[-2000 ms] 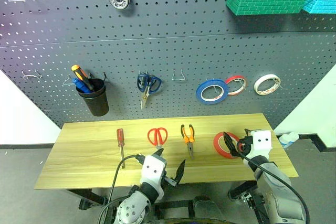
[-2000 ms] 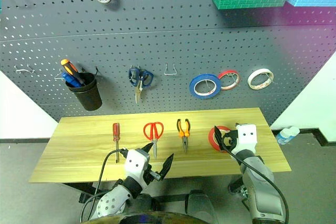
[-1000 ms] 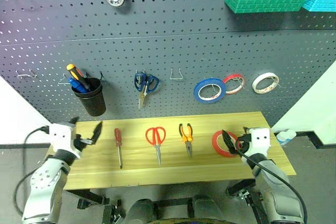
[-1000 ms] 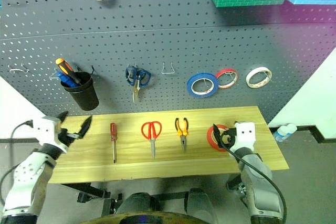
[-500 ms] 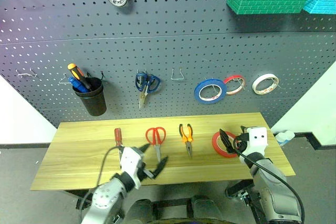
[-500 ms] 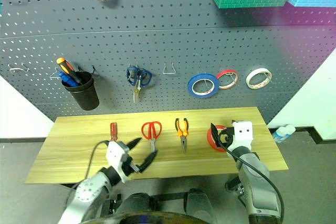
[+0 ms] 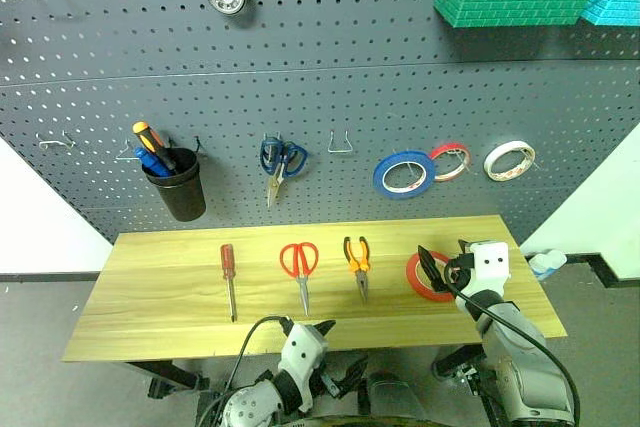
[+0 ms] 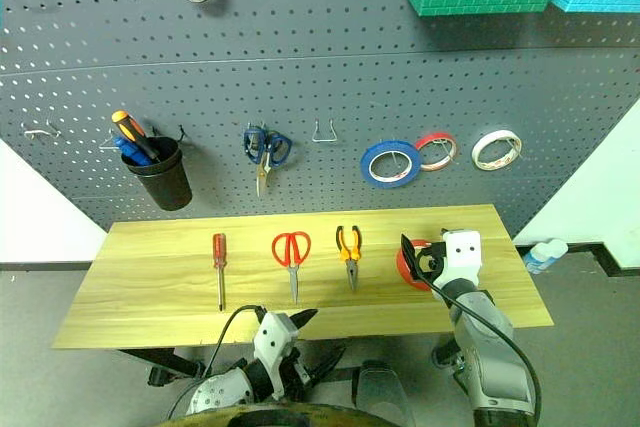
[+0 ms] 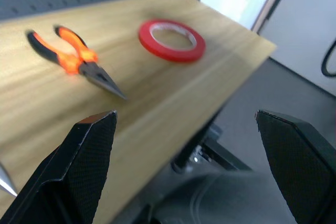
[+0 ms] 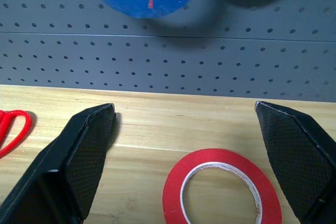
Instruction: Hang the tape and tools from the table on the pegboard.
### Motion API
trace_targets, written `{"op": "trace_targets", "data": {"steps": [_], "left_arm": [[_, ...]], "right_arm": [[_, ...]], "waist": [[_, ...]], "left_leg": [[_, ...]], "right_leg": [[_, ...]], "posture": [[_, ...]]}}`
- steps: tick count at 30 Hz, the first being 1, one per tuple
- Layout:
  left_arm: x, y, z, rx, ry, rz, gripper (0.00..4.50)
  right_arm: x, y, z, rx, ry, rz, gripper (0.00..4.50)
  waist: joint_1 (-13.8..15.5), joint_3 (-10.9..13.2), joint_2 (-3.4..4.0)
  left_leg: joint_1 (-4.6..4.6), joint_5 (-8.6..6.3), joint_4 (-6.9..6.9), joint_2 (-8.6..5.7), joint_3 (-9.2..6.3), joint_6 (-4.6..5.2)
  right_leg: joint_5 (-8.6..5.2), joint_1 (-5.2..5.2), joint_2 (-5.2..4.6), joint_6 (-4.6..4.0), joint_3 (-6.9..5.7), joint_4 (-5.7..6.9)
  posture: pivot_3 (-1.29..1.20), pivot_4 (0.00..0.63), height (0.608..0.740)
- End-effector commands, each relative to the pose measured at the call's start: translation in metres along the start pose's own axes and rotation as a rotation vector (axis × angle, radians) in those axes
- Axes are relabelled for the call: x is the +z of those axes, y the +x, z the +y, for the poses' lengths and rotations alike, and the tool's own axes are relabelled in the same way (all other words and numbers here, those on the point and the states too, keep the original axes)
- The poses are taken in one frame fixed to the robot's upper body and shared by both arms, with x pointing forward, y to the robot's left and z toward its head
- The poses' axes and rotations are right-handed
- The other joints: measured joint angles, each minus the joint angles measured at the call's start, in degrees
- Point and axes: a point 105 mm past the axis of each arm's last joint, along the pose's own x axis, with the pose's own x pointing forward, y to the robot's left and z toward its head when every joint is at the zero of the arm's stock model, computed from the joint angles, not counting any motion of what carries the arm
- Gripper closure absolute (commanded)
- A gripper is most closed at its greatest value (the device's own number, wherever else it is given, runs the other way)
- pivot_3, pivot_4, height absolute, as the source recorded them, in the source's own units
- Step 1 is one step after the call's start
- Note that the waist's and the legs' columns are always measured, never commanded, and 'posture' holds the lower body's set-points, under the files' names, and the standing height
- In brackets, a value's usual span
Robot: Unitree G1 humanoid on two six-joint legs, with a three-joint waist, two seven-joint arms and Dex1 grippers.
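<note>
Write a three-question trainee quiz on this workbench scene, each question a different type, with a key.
1. True or false: the red tape already hangs on the pegboard.
2. Which tool lies nearest the red tape on the table? A) screwdriver B) red scissors C) pliers
3. Fill in: the right gripper, above the red tape, is ____.

Key: 1 false, it lies on the table; 2 C; 3 open.

Red tape (image 7: 428, 276) partly behind right gripper (image 7: 441, 274); basket (image 7: 611, 7) clipped at frame edge
</note>
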Motion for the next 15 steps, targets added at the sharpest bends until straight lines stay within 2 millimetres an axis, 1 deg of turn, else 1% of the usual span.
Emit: {"op": "trace_targets", "data": {"steps": [1, 4, 5, 8, 10, 12, 13, 14, 15], "left_arm": [[0.003, 0.004, -0.007, -0.01, 0.019, -0.027, 0.08], [0.007, 0.003, -0.004, 0.005, 0.024, -0.051, 0.08], [0.011, 0.002, 0.001, 0.026, 0.041, -0.064, 0.08], [0.028, -0.007, 0.031, 0.131, 0.136, -0.094, 0.08], [0.04, -0.012, 0.049, 0.174, 0.132, -0.133, 0.08], [0.055, -0.021, 0.067, 0.241, 0.2, -0.157, 0.08], [0.061, -0.026, 0.077, 0.268, 0.203, -0.171, 0.08], [0.066, -0.03, 0.084, 0.283, 0.208, -0.18, 0.08], [0.069, -0.031, 0.086, 0.267, 0.199, -0.181, 0.08]], "right_arm": [[0.015, 0.002, 0.0, 0.004, -0.004, -0.06, 0.0], [0.015, 0.002, -0.001, 0.003, -0.004, -0.06, 0.0], [0.015, 0.002, -0.001, 0.002, -0.004, -0.06, 0.0], [0.015, 0.001, -0.001, 0.004, -0.006, -0.06, 0.0], [0.015, 0.001, -0.001, 0.003, -0.005, -0.06, 0.0], [0.016, 0.001, -0.001, 0.002, -0.007, -0.061, 0.0], [0.016, 0.001, -0.001, 0.003, -0.007, -0.062, 0.0], [0.016, 0.001, -0.001, 0.002, -0.007, -0.063, 0.0], [0.016, 0.001, -0.001, 0.0, -0.009, -0.064, 0.0]], "waist": [[0.0, 0.0, 0.02], [0.1, 0.0, 0.04], [0.1, 0.0, 0.04], [0.1, 0.0, 0.04], [0.1, 0.0, 0.05], [0.1, 0.0, 0.06], [0.1, 0.0, 0.08], [0.1, 0.0, 0.09], [0.1, 0.0, 0.12]], "left_leg": [[0.0, 0.0, 0.0, 0.0, 0.0, 0.01], [0.01, 0.0, 0.0, 0.0, 0.0, 0.01], [0.01, 0.0, 0.0, 0.0, 0.0, 0.01], [0.02, 0.0, 0.0, 0.0, 0.0, 0.0], [0.01, 0.0, 0.0, 0.0, 0.0, 0.01], [0.01, 0.0, 0.0, 0.01, 0.0, 0.01], [0.01, 0.0, 0.0, 0.01, 0.0, 0.01], [0.0, 0.0, 0.0, 0.0, 0.0, 0.01], [-0.01, 0.0, 0.0, 0.0, 0.0, 0.01]], "right_leg": [[0.0, 0.0, 0.0, 0.01, 0.0, 0.0], [-0.01, -0.01, 0.01, 0.01, -0.01, 0.02], [-0.01, -0.01, 0.01, 0.01, -0.01, 0.01], [-0.01, 0.0, 0.01, 0.01, -0.01, 0.01], [-0.01, -0.01, 0.01, 0.01, -0.02, 0.02], [-0.01, -0.01, 0.01, 0.01, -0.03, 0.03], [-0.01, -0.01, 0.01, 0.01, -0.03, 0.03], [0.0, 0.0, 0.01, 0.01, -0.03, 0.03], [0.0, 0.0, 0.01, 0.01, -0.03, 0.02]], "posture": [[-0.03, 0.0, 0.736], [-0.03, 0.0, 0.736], [-0.03, 0.0, 0.736], [-0.03, 0.0, 0.736], [-0.03, 0.0, 0.736], [-0.03, 0.0, 0.736], [-0.03, 0.0, 0.736], [-0.03, 0.0, 0.736], [-0.03, 0.0, 0.736]]}}
